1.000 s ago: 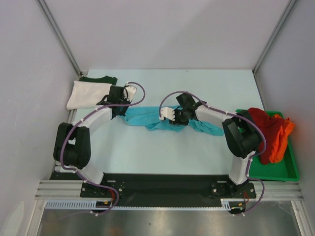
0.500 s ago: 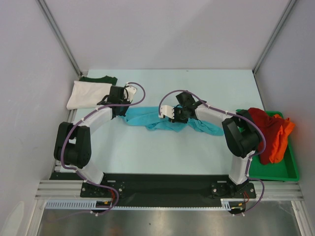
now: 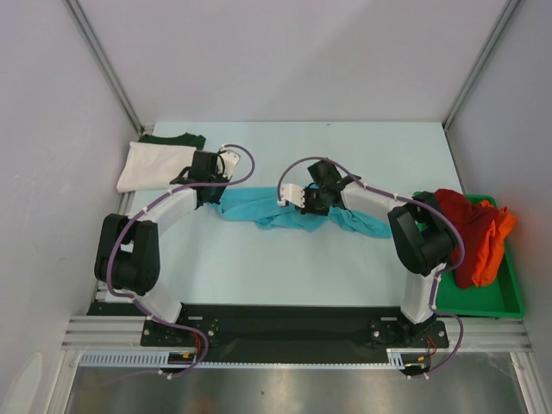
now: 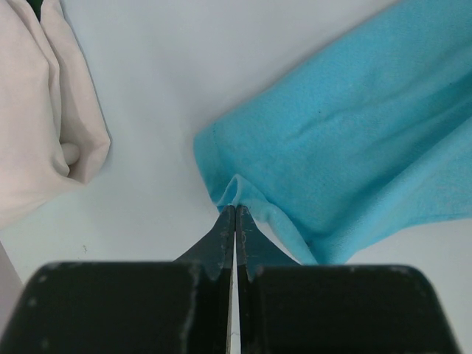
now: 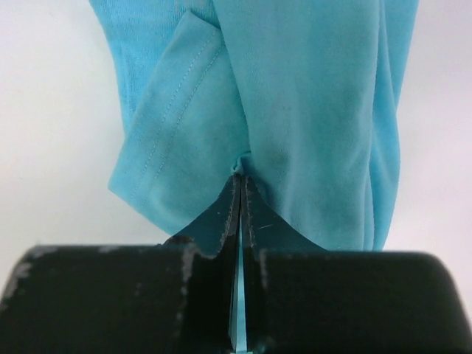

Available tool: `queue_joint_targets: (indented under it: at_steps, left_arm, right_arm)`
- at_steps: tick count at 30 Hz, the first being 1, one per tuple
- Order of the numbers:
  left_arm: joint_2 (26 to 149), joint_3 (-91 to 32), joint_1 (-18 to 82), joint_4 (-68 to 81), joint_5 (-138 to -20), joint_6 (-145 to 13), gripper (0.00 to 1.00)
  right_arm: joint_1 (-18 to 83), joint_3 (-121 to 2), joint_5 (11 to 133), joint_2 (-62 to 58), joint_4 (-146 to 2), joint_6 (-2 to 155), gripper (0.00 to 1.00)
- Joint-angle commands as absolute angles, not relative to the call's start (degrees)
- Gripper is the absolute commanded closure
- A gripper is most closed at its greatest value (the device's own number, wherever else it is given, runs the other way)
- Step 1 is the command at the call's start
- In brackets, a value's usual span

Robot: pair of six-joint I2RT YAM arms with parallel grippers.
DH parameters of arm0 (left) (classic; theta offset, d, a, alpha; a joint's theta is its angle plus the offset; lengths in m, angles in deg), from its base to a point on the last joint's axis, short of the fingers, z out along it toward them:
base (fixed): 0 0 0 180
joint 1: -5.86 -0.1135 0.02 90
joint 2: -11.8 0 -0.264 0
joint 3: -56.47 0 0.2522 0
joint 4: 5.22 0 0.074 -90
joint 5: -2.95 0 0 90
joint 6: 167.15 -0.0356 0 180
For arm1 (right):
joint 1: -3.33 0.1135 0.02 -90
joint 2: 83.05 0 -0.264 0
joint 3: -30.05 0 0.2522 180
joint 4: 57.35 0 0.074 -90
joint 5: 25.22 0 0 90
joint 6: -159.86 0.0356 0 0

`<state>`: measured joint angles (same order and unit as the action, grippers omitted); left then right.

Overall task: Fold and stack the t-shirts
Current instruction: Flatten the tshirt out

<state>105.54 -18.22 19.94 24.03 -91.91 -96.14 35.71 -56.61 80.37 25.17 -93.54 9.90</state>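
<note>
A turquoise t-shirt (image 3: 259, 210) lies crumpled in a long strip across the middle of the table. My left gripper (image 3: 216, 198) is at its left end, shut on a pinch of the hem (image 4: 234, 193). My right gripper (image 3: 319, 207) is over its middle, shut on a fold of the same shirt (image 5: 295, 88), and cloth puckers at the tips (image 5: 242, 177). A white t-shirt (image 3: 155, 164) lies folded at the back left on top of a dark green t-shirt (image 3: 174, 138). A red t-shirt (image 3: 459, 216) and an orange t-shirt (image 3: 493, 243) are heaped together on the right.
The red and orange shirts sit in a flat green tray (image 3: 487, 304) at the table's right edge. Grey walls and slanted metal posts close in the back and sides. The white shirt's edge (image 4: 44, 110) lies just left of my left gripper.
My right gripper has closed on the turquoise shirt; it stood partly open before. Its arm shifted slightly left. The left arm has not moved.
</note>
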Motion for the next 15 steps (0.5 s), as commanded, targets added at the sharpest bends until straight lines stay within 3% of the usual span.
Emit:
queue_joint_targets:
  at_steps: [1, 15]
  left_arm:
    - [105.23, -19.78, 19.74, 22.78, -92.41, -95.35, 1.00]
    - [98.56, -16.71, 19.65, 23.48, -93.90, -99.30, 1.00]
  right_arm:
    - [35.50, -59.12, 81.21, 24.27, -93.69, 10.88, 1.00]
    - [27.16, -56.40, 77.88, 5.82, -96.95, 18.87, 1.00]
